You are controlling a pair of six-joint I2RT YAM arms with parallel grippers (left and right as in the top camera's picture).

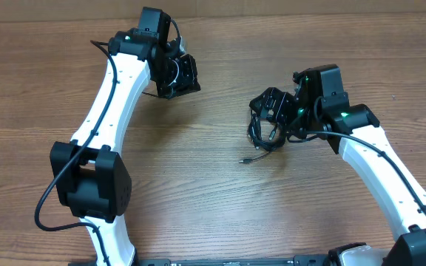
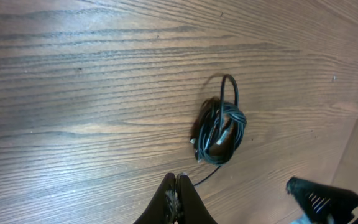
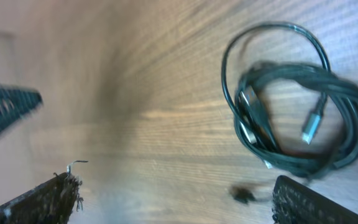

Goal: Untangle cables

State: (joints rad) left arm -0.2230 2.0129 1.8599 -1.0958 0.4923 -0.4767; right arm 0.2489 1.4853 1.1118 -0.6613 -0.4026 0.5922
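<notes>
Two claws, two very different postures. The right claw (image 1: 274,111) has its jaws spread wide with nothing between them. In its own wrist view the dark fingers (image 3: 42,202) frame bare wood at the lower corners, and the cables (image 3: 297,118) lie ahead of them, toward the right-hand finger. From overhead it hangs over the far part of the bundle, well above it and not touching a strand. I judge the wide spread to be readiness for a fresh bite on one cord rather than on the whole clump.

The left claw (image 2: 178,198) is pinched shut on nothing. It sits well apart at the far left, with its camera aimed across the tabletop (image 1: 198,185) at the cords. That looks like a waiting post, out of the right arm's way.

The cables sit right of centre on the wood as one compact coil, not yet separated. Seen from above, the coil's long axis runs roughly far to near. A single loop bulges out of the coil, and a silvery plug (image 3: 312,124) lies inside the ring. A thin tail (image 1: 254,157) trails off toward the near left and ends in a small connector (image 1: 243,159) lying flat on the wood. That loose end is probably the easiest strand to draw free first.
</notes>
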